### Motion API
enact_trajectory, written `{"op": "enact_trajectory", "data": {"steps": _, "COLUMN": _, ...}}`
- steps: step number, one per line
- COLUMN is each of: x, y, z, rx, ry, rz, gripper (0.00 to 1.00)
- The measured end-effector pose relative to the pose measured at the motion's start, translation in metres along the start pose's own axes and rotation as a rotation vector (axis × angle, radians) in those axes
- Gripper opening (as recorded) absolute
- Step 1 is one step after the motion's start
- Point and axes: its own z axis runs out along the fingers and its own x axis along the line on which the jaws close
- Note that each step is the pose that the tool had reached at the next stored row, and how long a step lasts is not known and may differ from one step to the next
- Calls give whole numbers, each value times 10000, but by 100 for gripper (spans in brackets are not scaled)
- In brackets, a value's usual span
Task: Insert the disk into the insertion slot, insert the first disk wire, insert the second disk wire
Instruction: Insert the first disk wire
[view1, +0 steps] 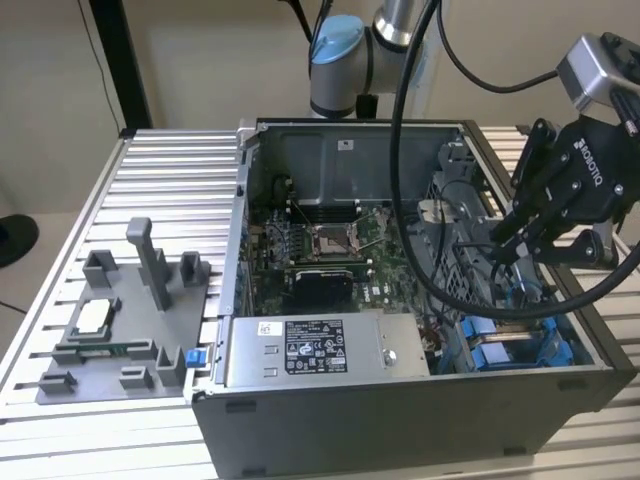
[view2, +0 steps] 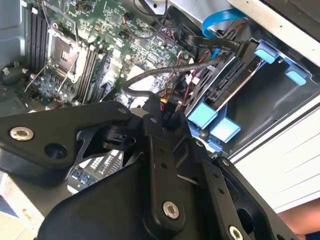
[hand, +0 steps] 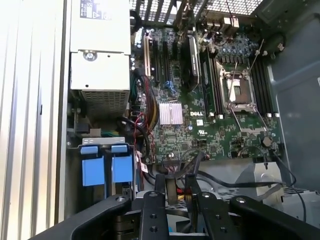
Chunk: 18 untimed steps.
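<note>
- Closest to you in both wrist views is your gripper (hand: 175, 184). Its black fingers are drawn in tight on a small plug, the end of a disk wire (view2: 166, 106) with red and yellow leads trailing from it. I cannot tell which of the two wires it is.
- From the exterior view, the gripper hangs over the right side of the open computer case (view1: 400, 430), just above the insertion slot (view1: 465, 275) in the perforated drive cage.
- Look for the disk (view2: 232, 87) just beyond the plug in the second wrist view. It is a dark flat body lying in the slot, and by my reading it is already seated. Two blue tabs (hand: 92, 171) mark the slot's mouth.
- The relation you need: the disk lies below and just ahead of the fingertips, near the plug but apart from it. Its long axis seems to run from the blue tabs back toward the far wall of the case.
- A blue cable (view2: 220, 20) and a black one reach toward the disk's far end, but whether either is plugged in is hidden from you.
- Well apart, on the exterior view's left, sits the grey fixture tray (view1: 100, 350) — it plays no part here.
</note>
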Motion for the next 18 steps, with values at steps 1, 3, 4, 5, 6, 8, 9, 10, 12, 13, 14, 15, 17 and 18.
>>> {"op": "enact_trajectory", "data": {"steps": 1, "x": 0, "y": -2, "z": 1, "rx": -8, "ry": 0, "rz": 2, "gripper": 100}}
{"op": "enact_trajectory", "data": {"steps": 3, "x": 3, "y": -7, "z": 8, "rx": -10, "ry": -2, "rz": 4, "gripper": 100}}
{"op": "enact_trajectory", "data": {"steps": 4, "x": 3, "y": -9, "z": 12, "rx": -11, "ry": -6, "rz": 2, "gripper": 100}}
{"op": "enact_trajectory", "data": {"steps": 5, "x": 4, "y": -12, "z": 15, "rx": -11, "ry": -8, "rz": 0, "gripper": 100}}
{"op": "enact_trajectory", "data": {"steps": 6, "x": 5, "y": -13, "z": 18, "rx": -11, "ry": -10, "rz": 0, "gripper": 100}}
{"op": "enact_trajectory", "data": {"steps": 8, "x": 5, "y": -16, "z": 20, "rx": -11, "ry": -11, "rz": 0, "gripper": 100}}
{"op": "enact_trajectory", "data": {"steps": 9, "x": 6, "y": -17, "z": 22, "rx": -11, "ry": -13, "rz": -1, "gripper": 0}}
{"op": "enact_trajectory", "data": {"steps": 10, "x": 6, "y": -17, "z": 22, "rx": -12, "ry": -13, "rz": -1, "gripper": 0}}
{"op": "enact_trajectory", "data": {"steps": 12, "x": 6, "y": -18, "z": 24, "rx": -11, "ry": -13, "rz": -1, "gripper": 0}}
{"op": "enact_trajectory", "data": {"steps": 13, "x": 6, "y": -19, "z": 25, "rx": -12, "ry": -13, "rz": -1, "gripper": 0}}
{"op": "enact_trajectory", "data": {"steps": 14, "x": 7, "y": -20, "z": 27, "rx": -12, "ry": -14, "rz": -1, "gripper": 0}}
{"op": "enact_trajectory", "data": {"steps": 15, "x": 7, "y": -20, "z": 28, "rx": -11, "ry": -13, "rz": -1, "gripper": 0}}
{"op": "enact_trajectory", "data": {"steps": 17, "x": 8, "y": -23, "z": 33, "rx": -12, "ry": -13, "rz": -1, "gripper": 0}}
{"op": "enact_trajectory", "data": {"steps": 18, "x": 9, "y": -24, "z": 37, "rx": -12, "ry": -15, "rz": -1, "gripper": 0}}
